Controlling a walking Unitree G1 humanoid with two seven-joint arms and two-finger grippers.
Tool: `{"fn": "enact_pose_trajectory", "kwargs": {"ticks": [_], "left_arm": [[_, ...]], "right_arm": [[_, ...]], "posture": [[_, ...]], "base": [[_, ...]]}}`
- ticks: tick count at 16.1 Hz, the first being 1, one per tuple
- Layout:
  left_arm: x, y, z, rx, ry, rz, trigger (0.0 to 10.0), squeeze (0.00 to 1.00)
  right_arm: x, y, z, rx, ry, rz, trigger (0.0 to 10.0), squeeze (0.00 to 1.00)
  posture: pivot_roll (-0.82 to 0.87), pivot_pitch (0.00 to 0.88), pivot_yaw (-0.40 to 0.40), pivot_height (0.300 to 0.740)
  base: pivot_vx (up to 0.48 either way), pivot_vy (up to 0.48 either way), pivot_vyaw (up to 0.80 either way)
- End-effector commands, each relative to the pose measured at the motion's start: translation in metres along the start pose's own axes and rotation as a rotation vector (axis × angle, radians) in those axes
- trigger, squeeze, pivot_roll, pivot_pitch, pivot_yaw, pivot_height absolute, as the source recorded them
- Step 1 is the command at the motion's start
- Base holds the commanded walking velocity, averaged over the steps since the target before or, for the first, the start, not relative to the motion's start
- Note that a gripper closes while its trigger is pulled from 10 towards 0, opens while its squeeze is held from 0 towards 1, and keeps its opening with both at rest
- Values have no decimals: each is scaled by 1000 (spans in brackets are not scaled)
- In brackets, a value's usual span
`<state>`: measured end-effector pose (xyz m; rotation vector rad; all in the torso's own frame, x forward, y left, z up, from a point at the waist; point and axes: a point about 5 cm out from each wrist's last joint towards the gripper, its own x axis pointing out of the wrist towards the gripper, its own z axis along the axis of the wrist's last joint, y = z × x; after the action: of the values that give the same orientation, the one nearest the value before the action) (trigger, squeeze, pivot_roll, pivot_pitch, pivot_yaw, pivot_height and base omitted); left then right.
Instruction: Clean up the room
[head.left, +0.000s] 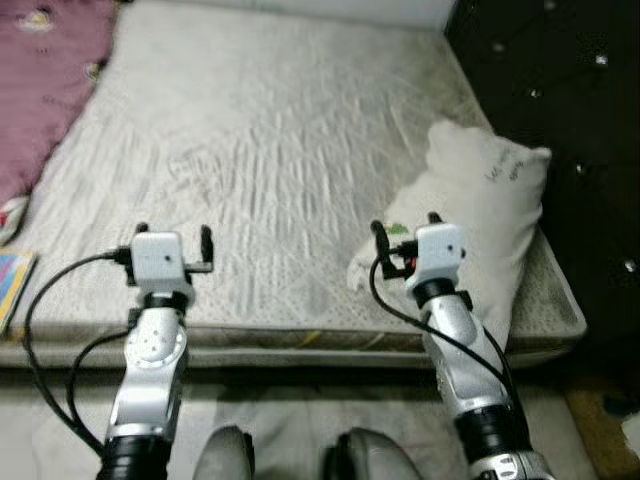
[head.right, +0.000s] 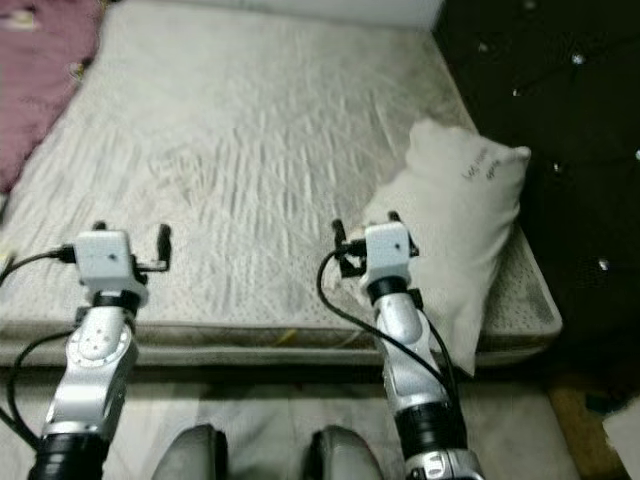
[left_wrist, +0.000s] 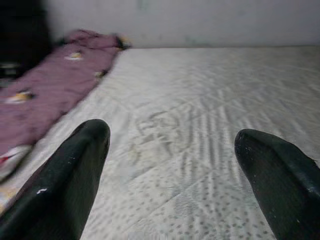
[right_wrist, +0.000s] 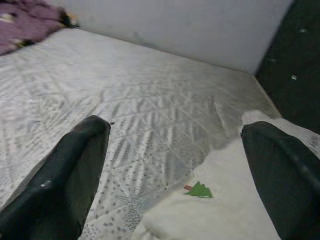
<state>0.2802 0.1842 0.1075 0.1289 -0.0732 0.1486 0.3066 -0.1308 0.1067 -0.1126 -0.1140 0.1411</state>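
Note:
A white pillow (head.left: 480, 215) with a small green tree print (right_wrist: 199, 190) lies at the right side of the bare quilted mattress (head.left: 270, 150), against the black headboard (head.left: 560, 90). My right gripper (head.left: 403, 229) stands open over the pillow's near-left corner, one finger (right_wrist: 280, 170) above the pillow and the other (right_wrist: 75, 165) above the mattress. My left gripper (head.left: 174, 239) is open above the mattress's near edge, with nothing between its fingers (left_wrist: 75, 170). A purple blanket (head.left: 40, 80) lies bunched along the mattress's left side.
A colourful flat book or board (head.left: 12, 280) sits at the left edge by the bed. A white wall (right_wrist: 190, 25) runs along the far side of the mattress. The mattress's near edge (head.left: 330, 338) lies beneath my arms.

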Motion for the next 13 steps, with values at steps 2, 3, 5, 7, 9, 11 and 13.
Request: {"fn": "enact_pose_trajectory", "kwargs": {"ticks": [2, 3, 5, 7, 9, 11, 13], "left_arm": [[-2, -7, -1, -8, 4, -20, 10000, 0], [-2, -7, -1, -8, 3, -20, 10000, 0], [-1, -7, -1, -9, 2, -18, 10000, 0], [-1, -7, -1, -10, 3, -17, 10000, 0], [0, -7, -1, -6, 1, -21, 10000, 0], [-1, -7, 0, -22, -5, -17, 10000, 0], [-1, -8, 1, -26, -19, -28, 10000, 0]], "right_arm": [[-3, -8, -5, -12, 19, -20, 10000, 0], [-3, -8, -5, -11, 19, -20, 10000, 0], [-2, -8, -5, -8, 20, -20, 10000, 0], [-2, -8, -5, -6, 21, -21, 10000, 0], [-2, -8, -5, -7, 20, -22, 10000, 0], [-2, -8, -5, -6, 20, -24, 10000, 0], [-1, -8, -5, -4, 20, -26, 10000, 0]], "posture": [[25, 155, -70, 740], [24, 155, -71, 740], [24, 156, -71, 740], [24, 157, -69, 740], [24, 158, -69, 740], [23, 158, -69, 740], [22, 158, -68, 740]], "base": [[0, -390, 438], [0, -394, 0], [0, -394, 0], [0, -392, 0], [0, -375, 0], [0, 0, 0], [0, 0, 0]]}}
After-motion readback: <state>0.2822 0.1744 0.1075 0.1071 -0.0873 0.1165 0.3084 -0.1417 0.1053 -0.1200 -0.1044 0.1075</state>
